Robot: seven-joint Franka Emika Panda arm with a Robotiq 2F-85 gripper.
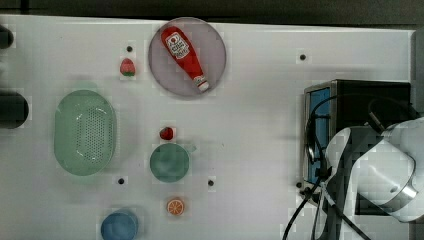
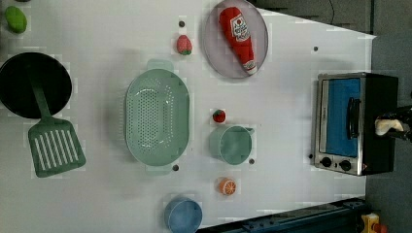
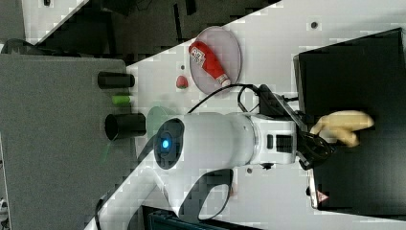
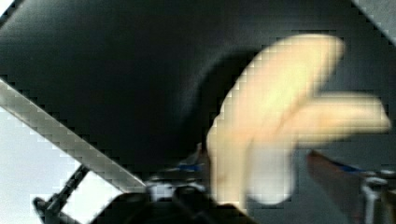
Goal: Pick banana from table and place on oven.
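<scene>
The banana (image 3: 342,127) lies over the oven's (image 3: 354,76) black top, at the tip of the pincer (image 3: 318,139); the pincer has let go of it. On the tabletop (image 1: 250,100), away from the oven's glass door, stand a green cup (image 1: 169,162), a small strawberry (image 1: 166,133) beside it, an orange slice (image 1: 175,206), a blue cup (image 1: 119,226), a green colander (image 1: 85,132) and a plate (image 1: 215,55) carrying a ketchup bottle (image 1: 183,55). The white arm (image 1: 385,165) overhangs the oven.
</scene>
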